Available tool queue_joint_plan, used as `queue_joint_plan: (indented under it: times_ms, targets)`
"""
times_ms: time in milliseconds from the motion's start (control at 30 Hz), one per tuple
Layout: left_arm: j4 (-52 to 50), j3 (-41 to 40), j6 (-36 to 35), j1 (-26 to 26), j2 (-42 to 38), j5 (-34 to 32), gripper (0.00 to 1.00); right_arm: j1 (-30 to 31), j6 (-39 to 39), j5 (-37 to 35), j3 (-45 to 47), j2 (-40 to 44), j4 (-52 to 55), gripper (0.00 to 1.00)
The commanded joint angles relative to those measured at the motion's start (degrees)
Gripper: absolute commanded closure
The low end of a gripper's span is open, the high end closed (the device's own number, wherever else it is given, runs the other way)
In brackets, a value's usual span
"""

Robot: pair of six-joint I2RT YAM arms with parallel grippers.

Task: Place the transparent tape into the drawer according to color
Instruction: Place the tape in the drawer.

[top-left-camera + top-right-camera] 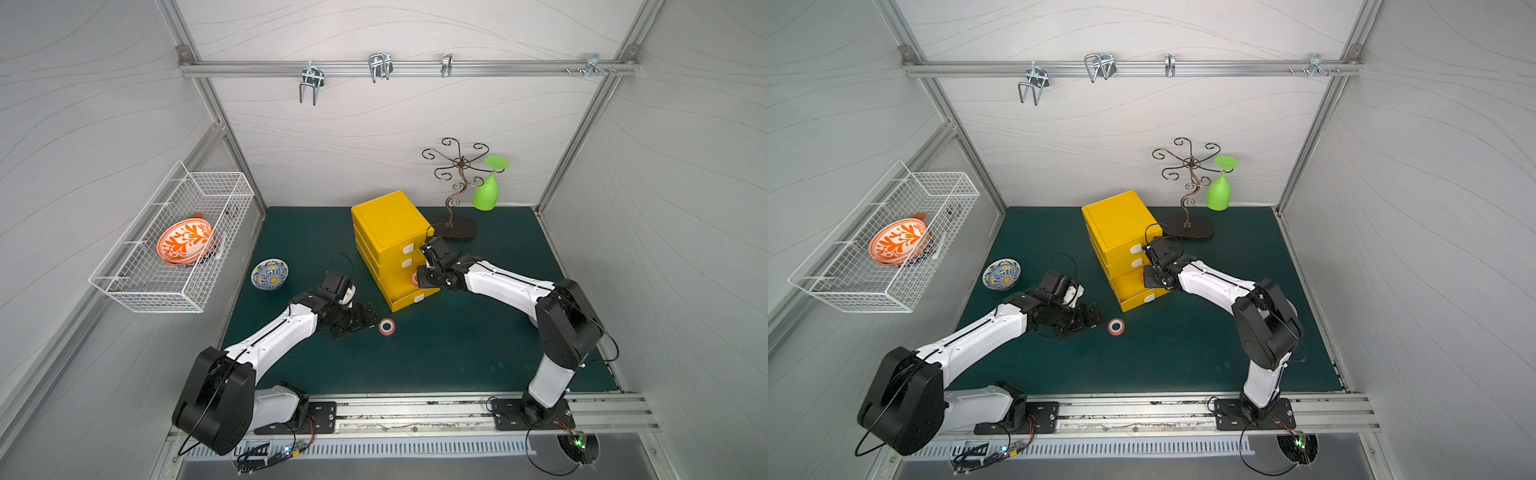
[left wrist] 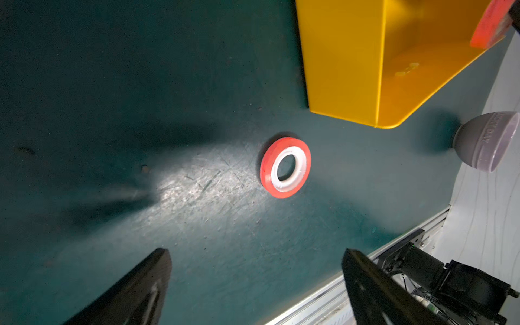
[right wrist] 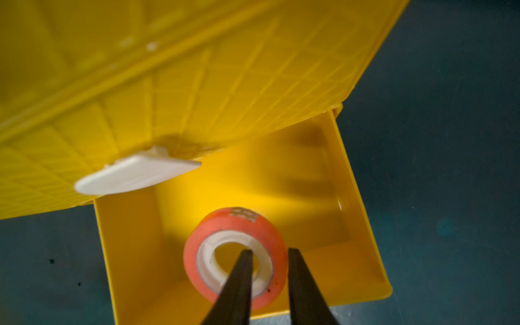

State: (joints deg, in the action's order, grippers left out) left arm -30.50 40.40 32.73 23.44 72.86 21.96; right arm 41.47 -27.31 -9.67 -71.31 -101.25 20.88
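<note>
Bench (image 1: 457, 353) with a yellow cabinet (image 1: 386, 220), shown from above and from both wrists. The lowest drawer (image 3: 129, 253) is pulled out; the drawers above it are shut. The right tool (image 3: 269, 250) is held over the open drawer, its fingers (image 3: 304, 295) set slightly apart astride the wall of an orange-red roll (image 3: 233, 225). One finger is passed through the white core and the other is placed outside the rim. Whether the wall is pinched or loose cannot be told. This roll is tilted within the drawer's outline; contact with the drawer floor cannot be judged. In a top view it is seen only as a small patch beside the tool's black body. A red roll (image 1: 386, 326) is laid flat on the bench, near the drawer's front corner but apart from it. The left tool (image 2: 256, 250) is spread wide and empty. It is pointed at the red roll, which lies just ahead of the fingertips, untouched. A patterned bowl (image 1: 270, 274) is set on the bench to the left of the cabinet.
</note>
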Motion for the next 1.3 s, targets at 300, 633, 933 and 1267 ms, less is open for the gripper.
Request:
queue_joint_plan:
  times_ms: [300,633,933,1267]
  targets:
    - [-3.7,6.3,-2.8,3.6,4.7,-6.5,0.02,-0.1,1.1,2.3,1.6,4.2,0.5,0.45]
    - [-6.9,10.3,-4.8,9.0,10.4,-13.4,0.11,0.6,0.3,4.6,8.4,14.3,3.0,0.17]
    - [-3.6,11.2,-2.4,11.9,15.4,-15.0,0.21,0.9,-0.4,4.3,14.6,23.5,5.3,0.01]
    - [-0.6,13.0,-0.3,12.4,19.4,-16.8,0.25,0.8,-0.1,3.5,17.2,27.5,6.5,0.01]
